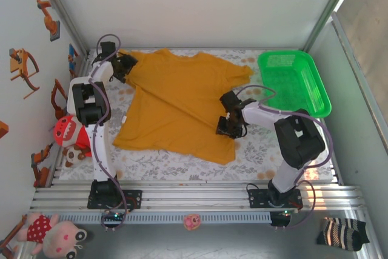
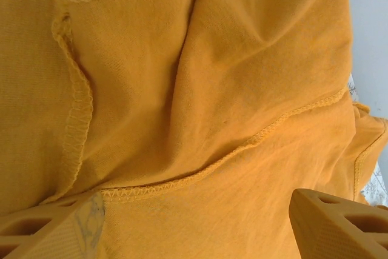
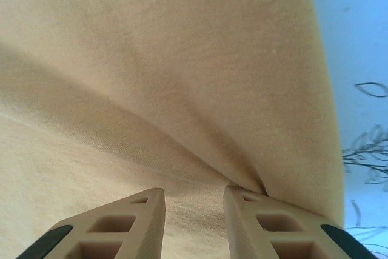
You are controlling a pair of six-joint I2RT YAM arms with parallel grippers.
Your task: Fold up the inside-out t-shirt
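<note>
Nearest: right fingers (image 3: 136, 222) part open over a fold at the right edge of the inside-out t-shirt (image 1: 176, 101), which lies spread mid-worktop (image 1: 182, 165). The left fingers (image 2: 333, 222) gape over the sleeve seam, gripping nothing. Best to close on that seam and the fold, then lift both sides evenly. Near side bare; green basket (image 1: 294, 83) crowds the right.

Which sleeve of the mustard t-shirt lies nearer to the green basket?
The mustard t-shirt's right-hand sleeve in the top view: it points at the green basket, while the other sleeve lies far left by the left gripper.
</note>
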